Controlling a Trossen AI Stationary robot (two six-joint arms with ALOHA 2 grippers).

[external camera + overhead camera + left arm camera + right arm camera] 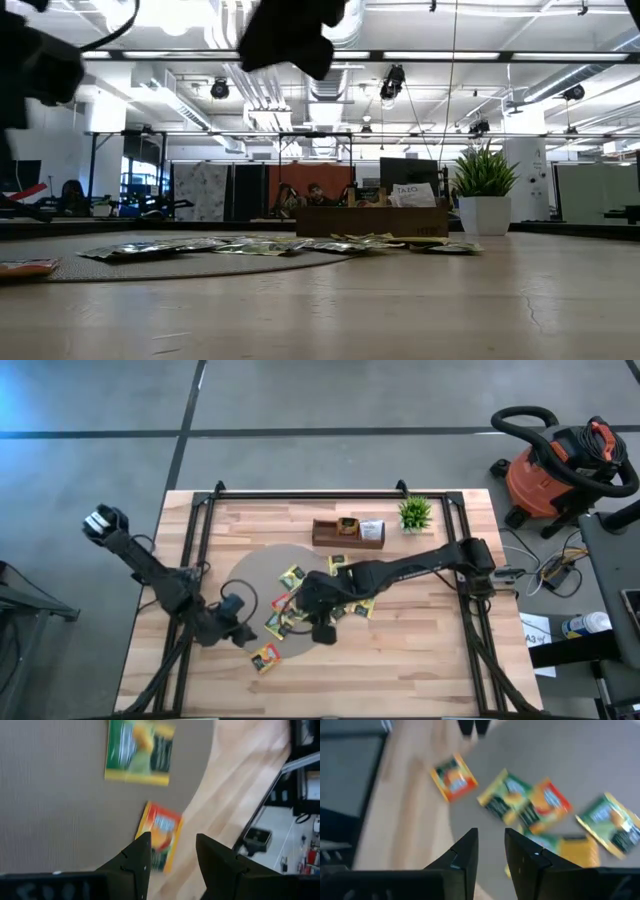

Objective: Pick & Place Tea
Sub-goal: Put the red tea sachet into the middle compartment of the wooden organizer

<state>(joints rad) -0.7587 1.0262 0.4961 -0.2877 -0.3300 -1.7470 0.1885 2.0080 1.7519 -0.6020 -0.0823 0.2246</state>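
Note:
Several tea sachets [292, 575] in yellow, green and orange-red lie flat on a round grey mat [255, 572]. One orange-red sachet [265, 657] lies apart at the mat's near edge. My left gripper [245, 628] hovers open just left of it; in its wrist view the sachet [160, 832] shows beyond the open fingers [172, 855]. My right gripper [323, 630] hangs above the mat's near right part, its fingers [491, 845] a small gap apart with nothing between them. Below it lie a green-yellow sachet [505, 795] and an orange-red one [547, 805].
A brown wooden tray [348, 532] holding a few sachets stands at the far middle, with a small potted plant [415, 513] to its right. Black rails [200, 540] run along the table's left, right and far sides. Bare wood [400, 660] lies at the near right.

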